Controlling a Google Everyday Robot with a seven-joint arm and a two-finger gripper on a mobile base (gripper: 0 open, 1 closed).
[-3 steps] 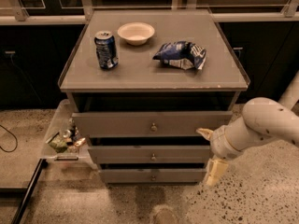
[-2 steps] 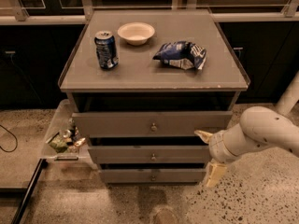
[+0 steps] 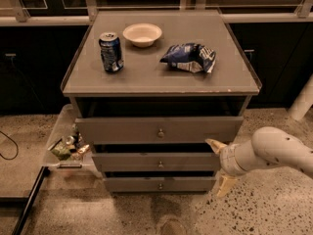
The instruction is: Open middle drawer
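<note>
The grey cabinet (image 3: pixel 161 82) has three drawers. The middle drawer (image 3: pixel 127 161) is a wide, shallow grey front with a small round knob (image 3: pixel 160 164) at its centre, and a dark gap shows above it. The top drawer (image 3: pixel 122 129) stands a little further out than it, and the lowest drawer (image 3: pixel 132 184) sits further back. My gripper (image 3: pixel 218 165) is on a white arm coming in from the right, just off the middle drawer's right end. It is open, with one finger up and one down, and holds nothing. It is well to the right of the knob.
A blue soda can (image 3: pixel 111 52), a white bowl (image 3: pixel 142 34) and a blue chip bag (image 3: pixel 190 58) lie on the cabinet top. A clear bin with litter (image 3: pixel 66 146) sits at the cabinet's left. A white post (image 3: pixel 303 102) stands at the right on a speckled floor.
My arm has dropped lower and the gripper has sunk slightly beside the middle drawer's right end. The drawers have not moved.
</note>
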